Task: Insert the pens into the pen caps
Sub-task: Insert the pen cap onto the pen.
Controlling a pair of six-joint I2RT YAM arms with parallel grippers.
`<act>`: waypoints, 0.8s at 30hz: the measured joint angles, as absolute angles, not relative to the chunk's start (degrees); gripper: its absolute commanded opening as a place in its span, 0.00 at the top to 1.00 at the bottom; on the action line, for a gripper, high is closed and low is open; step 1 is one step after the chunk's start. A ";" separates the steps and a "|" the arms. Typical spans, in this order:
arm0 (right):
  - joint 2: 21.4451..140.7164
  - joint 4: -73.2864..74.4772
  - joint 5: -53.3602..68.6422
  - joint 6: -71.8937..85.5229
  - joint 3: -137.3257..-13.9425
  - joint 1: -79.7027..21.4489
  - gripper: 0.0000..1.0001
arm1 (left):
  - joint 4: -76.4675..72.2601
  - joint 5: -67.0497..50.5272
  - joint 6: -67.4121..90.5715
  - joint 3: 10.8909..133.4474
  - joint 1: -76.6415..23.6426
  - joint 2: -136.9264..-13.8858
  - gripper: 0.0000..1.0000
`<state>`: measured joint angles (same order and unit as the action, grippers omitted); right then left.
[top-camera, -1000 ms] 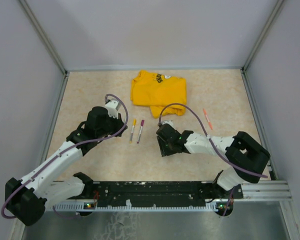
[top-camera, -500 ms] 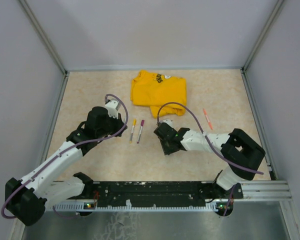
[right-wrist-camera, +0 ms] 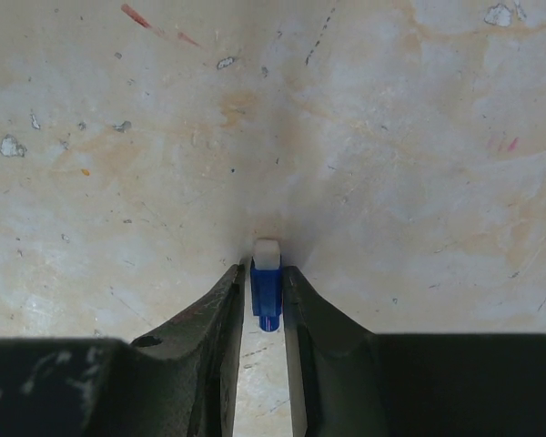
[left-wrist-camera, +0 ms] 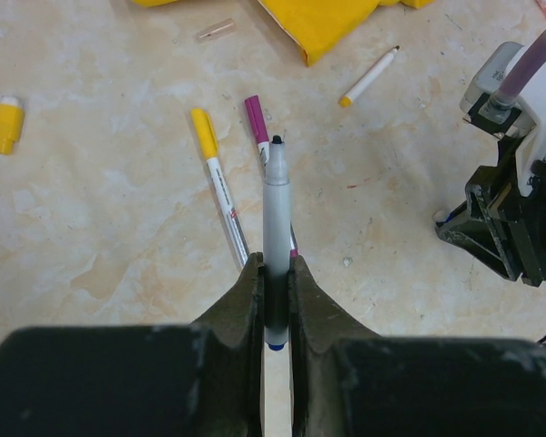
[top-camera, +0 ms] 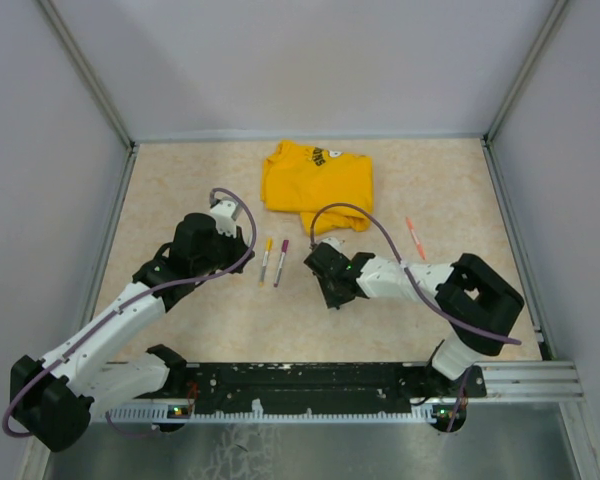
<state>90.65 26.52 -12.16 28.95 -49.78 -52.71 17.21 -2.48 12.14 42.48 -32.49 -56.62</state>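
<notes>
Right end effector (right-wrist-camera: 265, 271) has edged left, clamped on a blue pen cap (right-wrist-camera: 266, 291); left end effector (left-wrist-camera: 275, 264) grips an uncapped pen (left-wrist-camera: 275, 205).

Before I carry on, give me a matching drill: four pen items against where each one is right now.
1 black-tipped pen
2 blue cap
3 loose yellow cap
4 magenta-capped pen

A beside the yellow-capped pen
B between the fingers of the right gripper
C on the table, apart from the pens
D clamped in the left gripper

Pairs: 1-D, 2-B, 3-C, 4-A
</notes>
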 measured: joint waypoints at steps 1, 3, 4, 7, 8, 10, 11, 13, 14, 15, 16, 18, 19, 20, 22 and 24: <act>90.76 26.52 -12.16 28.93 -49.87 -52.71 0.76 | 17.21 -2.48 12.14 42.48 -32.49 -56.62 1.00; 90.91 26.65 -12.19 28.91 -50.04 -52.71 0.77 | 17.21 -2.44 12.14 42.48 -32.49 -56.62 1.00; 90.94 26.68 -12.19 28.91 -50.04 -52.71 0.79 | 17.21 -2.39 12.14 42.48 -32.49 -56.62 1.00; 90.94 26.85 -12.51 28.84 -50.06 -52.75 0.84 | 17.21 -2.24 12.14 42.48 -32.49 -56.62 1.00; 90.94 26.92 -12.69 28.88 -50.06 -52.75 0.87 | 17.21 -2.13 12.14 42.48 -32.49 -56.62 1.00; 90.94 27.03 -12.97 28.97 -50.06 -52.75 0.91 | 17.43 -1.39 12.23 42.48 -32.49 -56.62 1.00; 90.94 27.07 -13.10 29.10 -50.06 -52.75 0.93 | 17.67 -0.80 12.38 42.48 -32.49 -56.55 1.00; 90.83 27.09 -13.37 29.15 -50.06 -52.75 0.97 | 18.41 0.56 12.73 42.48 -32.49 -56.23 1.00; 90.74 27.11 -13.50 29.12 -50.04 -52.75 0.99 | 18.48 1.21 12.88 42.46 -32.49 -55.88 1.00; 90.56 27.14 -13.56 29.04 -50.02 -52.75 1.00 | 18.46 1.63 13.06 42.44 -32.49 -55.37 1.00; 90.13 27.11 -13.63 28.93 -49.98 -52.75 1.00 | 18.39 2.22 13.26 42.35 -32.49 -54.65 1.00; 88.23 27.05 -13.78 28.58 -49.84 -52.75 1.00 | 18.33 2.94 13.52 41.98 -32.49 -52.80 1.00; 86.85 26.68 -13.80 28.45 -49.71 -52.75 1.00 | 18.15 3.05 13.58 41.78 -32.49 -51.94 1.00; 85.06 25.89 -13.76 28.21 -49.36 -52.75 1.00 | 17.98 3.03 13.67 41.60 -32.49 -51.22 1.00; 80.84 24.18 -13.41 27.94 -48.42 -52.75 1.00 | 17.67 2.31 13.63 41.34 -32.49 -50.35 1.00; 76.12 21.15 -11.66 27.70 -47.18 -52.75 1.00 | 16.91 0.21 13.41 41.19 -32.49 -50.24 1.00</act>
